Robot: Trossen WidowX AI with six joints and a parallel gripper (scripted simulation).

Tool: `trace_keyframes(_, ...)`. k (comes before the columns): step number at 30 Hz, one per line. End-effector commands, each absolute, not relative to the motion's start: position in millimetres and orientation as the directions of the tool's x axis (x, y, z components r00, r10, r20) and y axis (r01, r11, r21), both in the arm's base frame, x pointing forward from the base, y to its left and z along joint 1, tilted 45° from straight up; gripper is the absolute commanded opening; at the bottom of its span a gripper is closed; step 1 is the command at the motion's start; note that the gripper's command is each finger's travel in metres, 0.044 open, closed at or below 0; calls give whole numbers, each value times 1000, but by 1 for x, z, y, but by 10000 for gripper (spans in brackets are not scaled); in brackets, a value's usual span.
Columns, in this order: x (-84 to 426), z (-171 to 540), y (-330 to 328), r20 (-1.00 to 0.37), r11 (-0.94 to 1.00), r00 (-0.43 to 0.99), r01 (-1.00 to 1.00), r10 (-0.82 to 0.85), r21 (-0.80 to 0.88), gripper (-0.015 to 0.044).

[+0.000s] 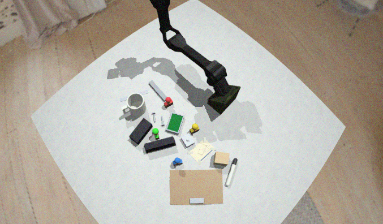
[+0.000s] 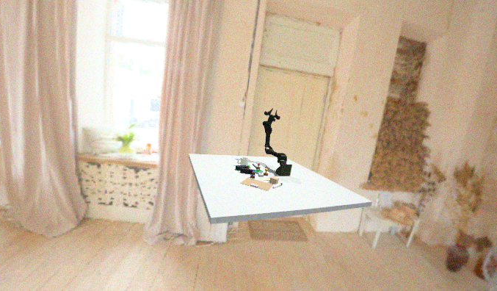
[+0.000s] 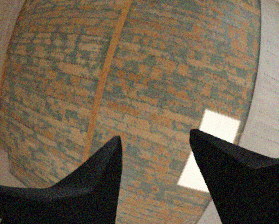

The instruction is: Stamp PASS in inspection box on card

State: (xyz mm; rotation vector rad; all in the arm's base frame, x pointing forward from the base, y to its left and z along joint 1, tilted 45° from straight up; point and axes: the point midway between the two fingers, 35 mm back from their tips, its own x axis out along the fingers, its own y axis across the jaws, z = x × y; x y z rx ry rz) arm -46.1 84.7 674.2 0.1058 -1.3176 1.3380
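Observation:
My gripper point(image 2: 274, 111) point(image 3: 156, 139) is partly open and empty, raised high above the table; in the top view it is out of frame at the top. Four small stamp-like pieces stand upright on the table, with a red knob point(image 1: 168, 99), a green knob point(image 1: 155, 131), a yellow knob point(image 1: 194, 126) and a blue knob point(image 1: 177, 160). Their lettering cannot be read, so I cannot tell which is PASS. The green ink pad point(image 1: 175, 123) lies open between the red and yellow ones. A cream card point(image 1: 196, 155) lies right of the blue one; its box and any print are too small to make out.
A white mug point(image 1: 135, 102), two black blocks point(image 1: 141, 131) point(image 1: 160, 145), a grey bar point(image 1: 158, 90), small screws point(image 1: 162, 121) and a pale knobbed block point(image 1: 187, 140) surround the pad. A wooden block point(image 1: 221, 158), a marker point(image 1: 231, 172) and a brown sheet point(image 1: 196, 185) lie nearer the front.

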Motion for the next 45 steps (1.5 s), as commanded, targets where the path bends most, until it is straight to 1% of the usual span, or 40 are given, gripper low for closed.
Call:
trace_keyframes(1, -17, 651, 151, 615, 296, -157, -769, 772, -567, 224)
trace_keyframes(7, 40, 607, 225, 426, 304, 80, -817, 901, -490, 224)
trace_keyframes(13, 111, 551, 273, 202, 378, 322, -837, 925, -396, 224)
trace_keyframes(19, 188, 484, 290, -49, 507, 544, -808, 837, -301, 224)
trace_keyframes(25, 259, 413, 278, -288, 656, 699, -714, 654, -244, 224)
trace_keyframes(30, 297, 367, 257, -423, 740, 751, -631, 507, -233, 224)
trace_keyframes(34, 319, 334, 239, -521, 799, 761, -558, 386, -223, 224)
trace_keyframes(36, 333, 311, 224, -586, 837, 755, -499, 293, -224, 224)
trace_keyframes(40, 357, 261, 184, -709, 901, 702, -352, 74, -255, 224)
trace_keyframes(45, 371, 205, 125, -803, 925, 562, -165, -196, -341, 224)
